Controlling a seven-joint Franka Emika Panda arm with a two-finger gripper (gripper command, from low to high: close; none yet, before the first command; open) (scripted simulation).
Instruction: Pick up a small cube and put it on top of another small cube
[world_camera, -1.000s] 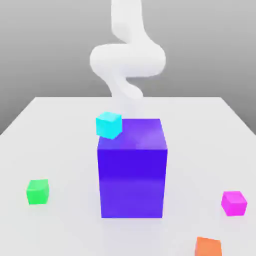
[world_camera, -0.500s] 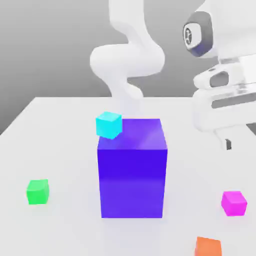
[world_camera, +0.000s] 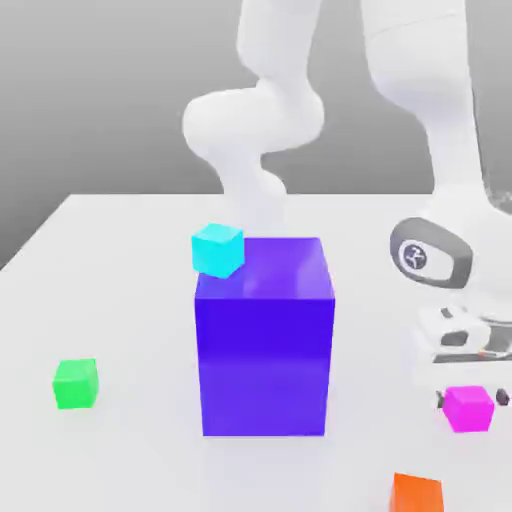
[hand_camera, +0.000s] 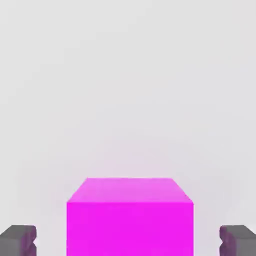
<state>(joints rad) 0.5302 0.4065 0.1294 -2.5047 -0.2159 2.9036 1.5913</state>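
Exterior view, gripper (world_camera: 468, 398): lowered to the table at the exterior view's right, pointing down, with the magenta small cube (world_camera: 468, 407) between its two dark fingertips.
Exterior view, finger position: one dark tip shows at the cube's 9 o'clock side and one at its 3 o'clock side; whether they press the cube cannot be told here.
Exterior view, small cube: resting on the white table (world_camera: 120, 300), at about 4 o'clock from the big blue-violet block (world_camera: 264, 340) and well apart from it.
Exterior view, neighbouring items: the orange cube (world_camera: 416, 494) lies near the magenta cube at its 7 o'clock; the green cube (world_camera: 75, 383) lies at the block's 8 o'clock, well apart; the cyan cube (world_camera: 217, 249) is seen at the block's upper corner, about 11 o'clock.
Exterior view, arm (world_camera: 430, 120): white links descend from 12 o'clock to the hand above the magenta cube.

Hand view, gripper (hand_camera: 128, 242): partly open, with the two grey fingertips (hand_camera: 18, 240) standing clear on either side of the small cube (hand_camera: 130, 220).
Hand view, contact: a strip of white table shows between each tip and the cube face, so nothing is gripped.
Hand view, small cube: centred between the tips, flat on the table, one face square to the camera.
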